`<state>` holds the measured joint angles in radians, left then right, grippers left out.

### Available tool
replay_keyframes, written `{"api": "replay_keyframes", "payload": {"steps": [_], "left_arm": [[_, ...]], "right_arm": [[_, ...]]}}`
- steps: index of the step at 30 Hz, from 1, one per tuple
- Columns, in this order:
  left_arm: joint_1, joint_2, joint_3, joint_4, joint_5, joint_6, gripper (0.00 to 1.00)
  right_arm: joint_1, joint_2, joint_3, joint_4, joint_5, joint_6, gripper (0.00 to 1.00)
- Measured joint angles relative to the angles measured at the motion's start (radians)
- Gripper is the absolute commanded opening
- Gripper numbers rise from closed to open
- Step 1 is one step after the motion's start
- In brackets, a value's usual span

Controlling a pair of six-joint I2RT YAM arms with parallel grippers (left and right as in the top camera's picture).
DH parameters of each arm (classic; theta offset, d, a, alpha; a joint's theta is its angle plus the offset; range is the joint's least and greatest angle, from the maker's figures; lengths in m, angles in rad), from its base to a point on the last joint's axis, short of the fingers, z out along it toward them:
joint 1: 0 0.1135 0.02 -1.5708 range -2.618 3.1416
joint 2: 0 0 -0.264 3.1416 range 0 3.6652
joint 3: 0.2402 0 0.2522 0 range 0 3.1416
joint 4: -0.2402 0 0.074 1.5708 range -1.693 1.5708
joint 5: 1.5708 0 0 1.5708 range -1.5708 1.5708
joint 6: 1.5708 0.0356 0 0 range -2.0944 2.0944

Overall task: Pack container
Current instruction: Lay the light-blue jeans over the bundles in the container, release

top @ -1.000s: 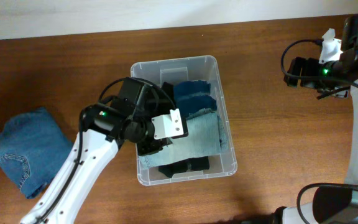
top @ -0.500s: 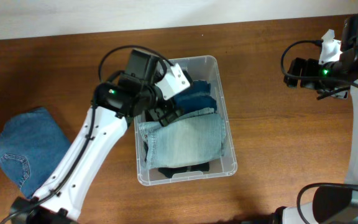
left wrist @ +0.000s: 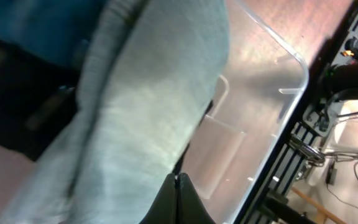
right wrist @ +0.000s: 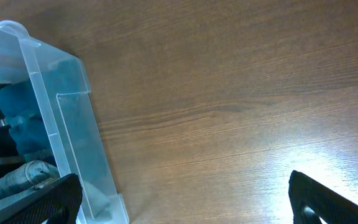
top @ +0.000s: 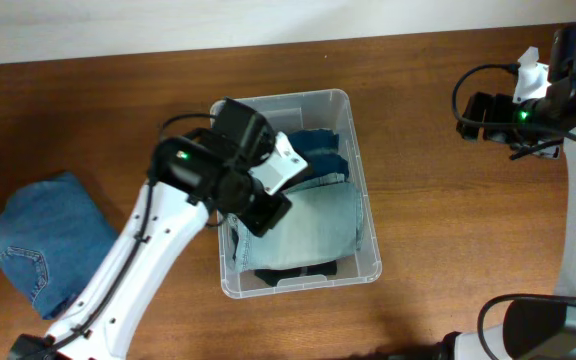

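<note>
container point(top: 298, 108) at the table point(top: 448, 250) centre, packed with soft denim point(top: 313, 225), seems light, stiff and slick, best gripped by its rim; left gripper point(top: 266, 212) inside, finger gap unclear; right gripper point(top: 476, 112) fingers wide, empty.

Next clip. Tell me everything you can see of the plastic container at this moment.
The container is a clear, translucent plastic bin, rectangular with rounded corners and a raised rim. It sits upright on the wooden table. Inside lie folded pale jeans, dark blue denim and something black. The left gripper reaches into its left side; contact with the wall is unclear.
</note>
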<state>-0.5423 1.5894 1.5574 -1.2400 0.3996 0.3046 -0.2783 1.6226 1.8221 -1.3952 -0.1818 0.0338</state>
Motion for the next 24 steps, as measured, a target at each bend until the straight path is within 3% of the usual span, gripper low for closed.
{"api": "replay_keyframes", "payload": {"steps": [6, 11, 19, 24], "left_arm": [[-0.015, 0.049, -0.124, 0.181, -0.014, -0.079, 0.01], [0.039, 0.258, -0.152, 0.357, -0.087, -0.198, 0.01], [0.094, 0.36, -0.122, 0.347, -0.016, -0.29, 0.02], [0.094, 0.336, -0.079, 0.268, -0.042, -0.302, 0.1]], "right_arm": [[0.0, 0.0, 0.0, 0.0, 0.0, 0.0, 0.98], [0.0, 0.0, -0.001, -0.006, 0.0, 0.0, 0.98], [0.0, 0.0, -0.001, -0.008, 0.0, 0.001, 0.98], [0.0, 0.0, -0.001, -0.008, 0.0, 0.0, 0.98]]}}
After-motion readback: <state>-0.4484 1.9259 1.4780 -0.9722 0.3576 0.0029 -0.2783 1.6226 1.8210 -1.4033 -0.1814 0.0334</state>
